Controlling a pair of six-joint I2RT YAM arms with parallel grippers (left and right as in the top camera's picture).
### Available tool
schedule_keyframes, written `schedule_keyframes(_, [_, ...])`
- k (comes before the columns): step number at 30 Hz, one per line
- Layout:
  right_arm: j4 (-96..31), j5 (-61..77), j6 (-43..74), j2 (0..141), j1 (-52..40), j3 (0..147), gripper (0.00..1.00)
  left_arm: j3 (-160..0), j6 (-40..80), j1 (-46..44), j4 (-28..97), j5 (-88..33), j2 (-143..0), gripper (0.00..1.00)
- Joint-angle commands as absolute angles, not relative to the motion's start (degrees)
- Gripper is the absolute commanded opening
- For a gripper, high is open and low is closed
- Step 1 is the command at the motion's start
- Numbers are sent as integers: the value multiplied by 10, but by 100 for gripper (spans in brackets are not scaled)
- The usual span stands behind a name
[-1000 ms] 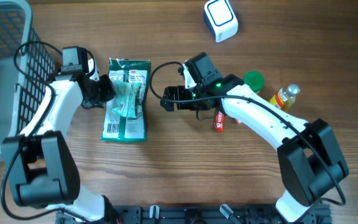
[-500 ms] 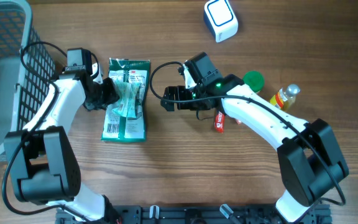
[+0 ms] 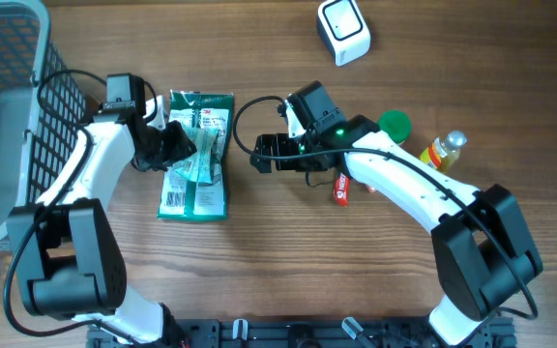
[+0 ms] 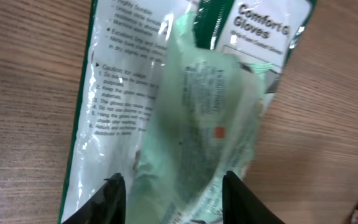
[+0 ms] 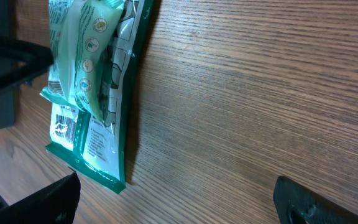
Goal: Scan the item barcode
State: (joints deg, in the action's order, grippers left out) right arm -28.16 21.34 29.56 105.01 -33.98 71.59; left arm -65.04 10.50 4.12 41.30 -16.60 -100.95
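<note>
Glove packet (image 3: pixel 197 193) lies flat on the table (image 3: pixel 288 280). The left end effector (image 3: pixel 178 145), fingers parted, straddles raised film near its left edge. The right end effector (image 3: pixel 262 155), spread wide, hovers just beside its right edge. Plain wood stretches in front.

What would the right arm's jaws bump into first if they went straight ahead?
Probably the bare table: it lies straight ahead with nothing in between, though the height is hard to judge.

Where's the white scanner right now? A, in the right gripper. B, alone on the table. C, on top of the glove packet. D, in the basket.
B: the scanner stands on bare table at the far edge, well apart from the glove packet and touched by nothing.
</note>
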Motion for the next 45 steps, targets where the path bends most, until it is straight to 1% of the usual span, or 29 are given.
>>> schedule_keyframes(1, [-281,206,300,1064,-340,715,100,-613,94,39,389,-156,-1013,34])
schedule_keyframes(4, [-281,206,300,1064,-340,715,100,-583,94,39,359,-156,-1013,34])
schedule_keyframes(5, [-281,206,300,1064,-340,715,100,-576,94,39,353,-156,-1013,29])
schedule_keyframes(6, [-281,206,300,1064,-340,715,100,-573,94,39,351,-156,-1013,21])
schedule_keyframes(7, [-281,206,300,1064,-340,715,100,-572,94,39,351,-157,-1013,7])
schedule_keyframes(8, [-281,206,300,1064,-340,715,100,-573,94,40,351,-168,-1012,4])
schedule_keyframes(13, [-279,237,296,1064,-337,715,100,-612,94,40,375,-295,-995,4])
schedule_keyframes(15, [-270,285,269,1063,-331,715,99,-628,94,40,387,-330,-982,4])
schedule_keyframes(19, [-267,390,238,1063,-297,715,94,-632,94,39,402,-409,-954,4])
schedule_keyframes(21, [-267,444,225,1063,-274,715,91,-632,83,34,425,-409,-955,4])
schedule_keyframes(24, [-275,471,228,1063,-255,715,86,-630,47,8,440,-409,-955,4])
schedule_keyframes(29, [-279,491,264,1065,-254,715,86,-630,17,-34,420,-420,-955,4])
schedule_keyframes(31, [-284,474,268,1065,-254,715,86,-630,20,-40,414,-418,-955,4])
schedule_keyframes(33, [-300,450,263,1065,-256,715,86,-630,31,-42,420,-371,-955,4])
schedule_keyframes(35, [-304,449,255,1065,-263,715,83,-629,47,-44,424,-300,-955,4])
schedule_keyframes(37, [-302,433,266,1065,-273,715,76,-629,56,-49,430,-243,-955,4])
schedule_keyframes(39, [-300,380,296,1066,-285,715,58,-628,62,-54,438,-212,-955,4])
schedule_keyframes(41, [-289,349,307,1066,-300,715,37,-628,69,-55,448,-188,-956,4])
schedule_keyframes(43, [-266,325,323,1066,-320,715,25,-625,69,-55,455,-169,-956,4])
schedule_keyframes(44, [-256,306,335,1066,-328,715,24,-620,69,-55,454,-164,-956,4])
schedule_keyframes(45, [-247,287,342,1067,-335,715,19,-615,69,-55,453,-150,-956,4])
